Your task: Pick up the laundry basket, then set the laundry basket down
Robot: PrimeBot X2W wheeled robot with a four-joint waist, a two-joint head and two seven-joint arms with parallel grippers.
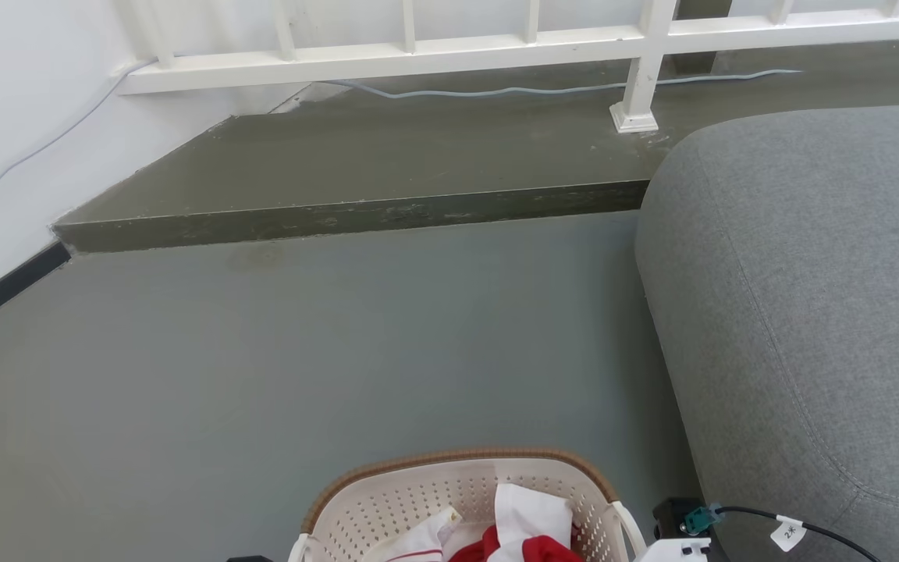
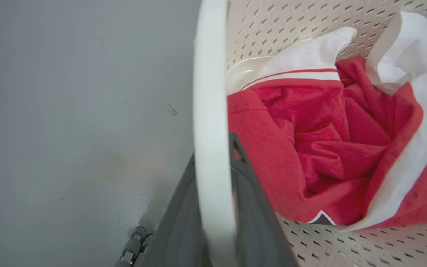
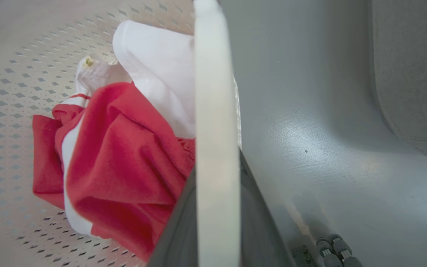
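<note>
1. The laundry basket [image 1: 410,499] sits at the bottom middle of my head view, directly in front of me. It is over the grey floor [image 1: 340,351] and just left of the grey sofa [image 1: 808,312]. Red and white clothes [image 1: 527,527] lie bunched inside it.
2. The left pincer [image 2: 213,148] is clamped on the basket's left handle [image 2: 208,92]. The white band runs straight up the left wrist view with a dark finger pressed against each side.
3. The right pincer [image 3: 216,163] grips the right handle [image 3: 213,92] the same way, with the clothes on one side of the band and bare floor on the other.
4. The relation that matters is that the basket hangs between the two pincers, one handle on each side of me. I judge its long axis runs across my front, so neither arm is nearer. Both arms must travel together and level or the basket will tip.
5. The near half of the basket is cut off by the bottom edge of the head view and its underside is hidden. I cannot tell whether it rests on the floor or is already clear of it.
6. The handles hide the contact faces of the fingers. The small grey rollers [image 2: 132,246] low in the left wrist view are too blurred to identify.
</note>
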